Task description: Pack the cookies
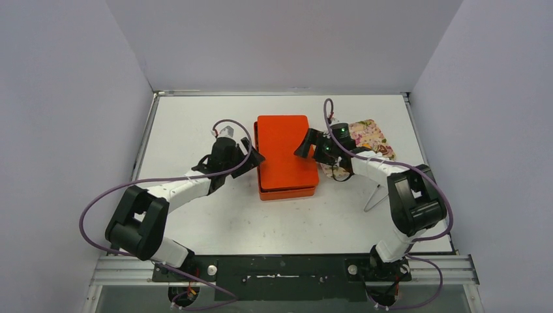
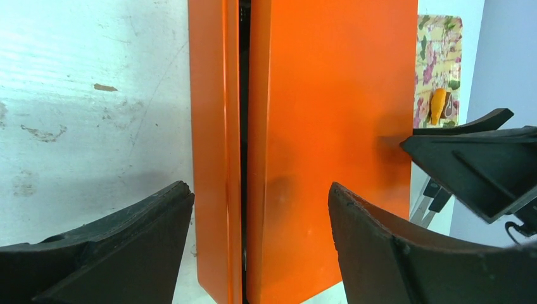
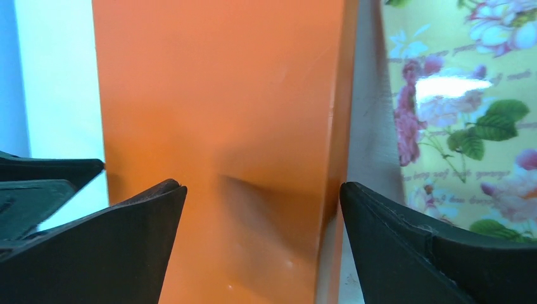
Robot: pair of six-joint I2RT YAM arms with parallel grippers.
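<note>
An orange box (image 1: 285, 156) lies in the middle of the table, its lid (image 2: 329, 126) resting on the base (image 2: 212, 126) with a dark slit between them. My left gripper (image 1: 251, 160) (image 2: 258, 190) is open at the box's left edge, one finger on each side of that slit. At the right edge my right gripper (image 1: 303, 147) (image 3: 263, 187) hangs open over the lid (image 3: 221, 126). Neither holds anything. One small orange cookie (image 2: 438, 104) and a brown one beside it show on the flowered tray (image 2: 437, 57); any other cookies are hidden.
The flowered tray (image 1: 368, 137) (image 3: 456, 95) lies right of the box, partly behind the right arm. A thin grey wire piece (image 1: 375, 195) rests on the table near the right arm's elbow. Grey walls stand close on both sides.
</note>
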